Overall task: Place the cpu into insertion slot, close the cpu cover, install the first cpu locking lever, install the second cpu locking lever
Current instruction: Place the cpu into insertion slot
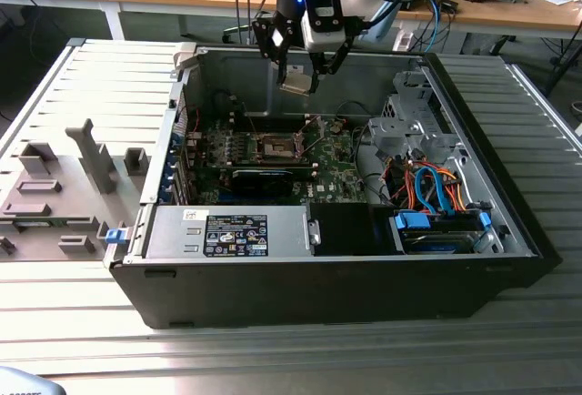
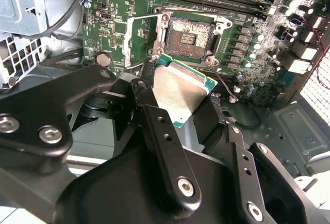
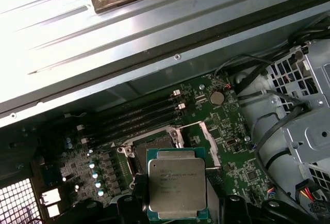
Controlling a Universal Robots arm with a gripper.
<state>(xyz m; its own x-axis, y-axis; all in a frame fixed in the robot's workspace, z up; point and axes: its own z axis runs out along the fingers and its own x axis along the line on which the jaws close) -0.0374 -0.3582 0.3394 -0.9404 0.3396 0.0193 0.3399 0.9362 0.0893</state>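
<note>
Standing at the exterior view's left: one grey fixture tray, outside the computer case and well apart from the work.
Cpu cover: one thin silver frame, swung off the socket and lying just beside it.
Insertion slot: one, on the green circuit board on the case floor. Its dark contact field is uncovered in the second wrist view.
Cpu: one, off the board and in the air above the open case. Its metal top faces the first wrist camera.
Gripper: one, clenched on the cpu by two opposite edges, with a dark finger on either side of the chip.
Key relation: the insertion slot lies below the gripper and, in the exterior view, a little to its left, well apart in height. In the first wrist view the chip overlaps one side of the socket. I judge it near the spot but not squarely over it.
Axis: the chip is close to square, with no marked long axis. Its edges are turned somewhat from the socket rim.
Memory slots: four long black ones, as far as I can count, just beside the socket.
Far right: one bundle of blue and orange cables, clear of the gripper.
</note>
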